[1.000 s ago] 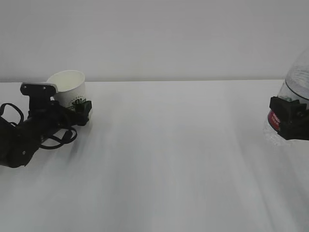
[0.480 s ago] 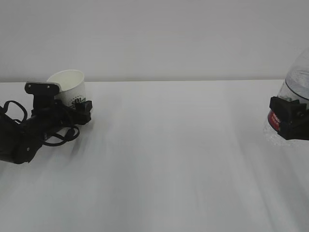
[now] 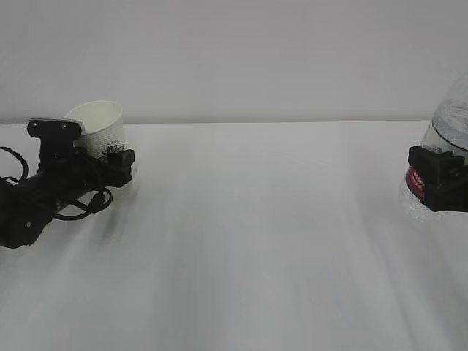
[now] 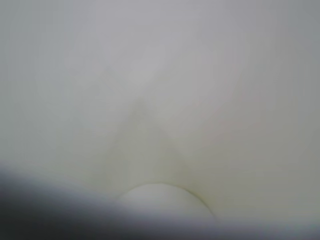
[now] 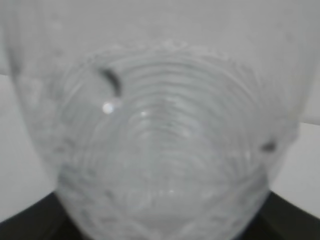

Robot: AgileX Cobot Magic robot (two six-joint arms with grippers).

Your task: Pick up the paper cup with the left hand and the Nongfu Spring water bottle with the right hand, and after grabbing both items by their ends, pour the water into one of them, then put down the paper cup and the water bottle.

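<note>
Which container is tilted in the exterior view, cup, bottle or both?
Both. The paper cup at far left has its open mouth leaning left. The Nongfu Spring water bottle at the right edge looks tilted too, leaning right.

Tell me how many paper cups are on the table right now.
1. The paper cup sits far left near the table's back edge, tilted, with the left gripper around its lower part. No other cup shows, though the frame edges could hide more.
</note>
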